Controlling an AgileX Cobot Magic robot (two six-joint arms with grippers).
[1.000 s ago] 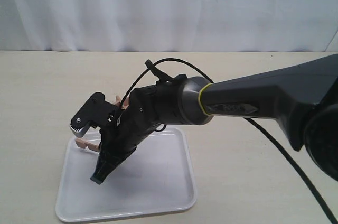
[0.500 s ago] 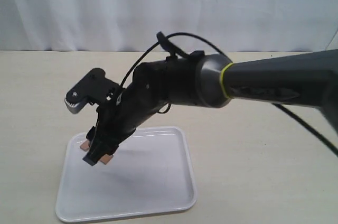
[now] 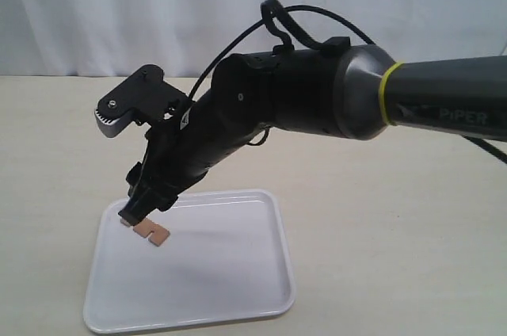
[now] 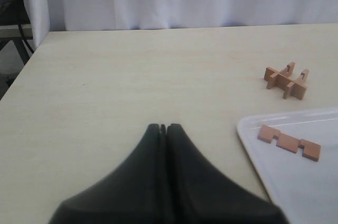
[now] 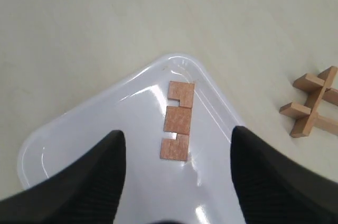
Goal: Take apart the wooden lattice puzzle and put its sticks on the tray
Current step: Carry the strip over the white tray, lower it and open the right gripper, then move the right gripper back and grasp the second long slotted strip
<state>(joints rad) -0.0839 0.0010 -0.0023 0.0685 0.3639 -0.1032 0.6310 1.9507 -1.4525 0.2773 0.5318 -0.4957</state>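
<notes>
Wooden lattice puzzle (image 4: 286, 80) is sitting on the bare table in the left wrist view, just off a corner of the tray (image 4: 296, 182), with what looks like three pieces still interlocked and some ends sticking up. One stick (image 4: 289, 142) is lying flat inside that corner. The left gripper (image 4: 162, 129) is hanging over open table, well apart from both, with its jaws pressed together on nothing. In the right wrist view the right gripper (image 5: 175, 135) is hovering above the tray with its fingers (image 5: 100, 182) spread wide. The notched stick is lying free between them, touched by neither, and the puzzle is resting on the table beside the tray's rim. In the exterior view the right arm is reaching across to the far-left corner of the tray, where the stick is lying; its bulk is hiding the puzzle. The puzzle is looking light, stiff and dry, likely to skid or lift whole unless braced. Its notched necks are probably the weak spots, so gripping a projecting end of an outer stick and drawing it straight along its slots seems safest.
</notes>
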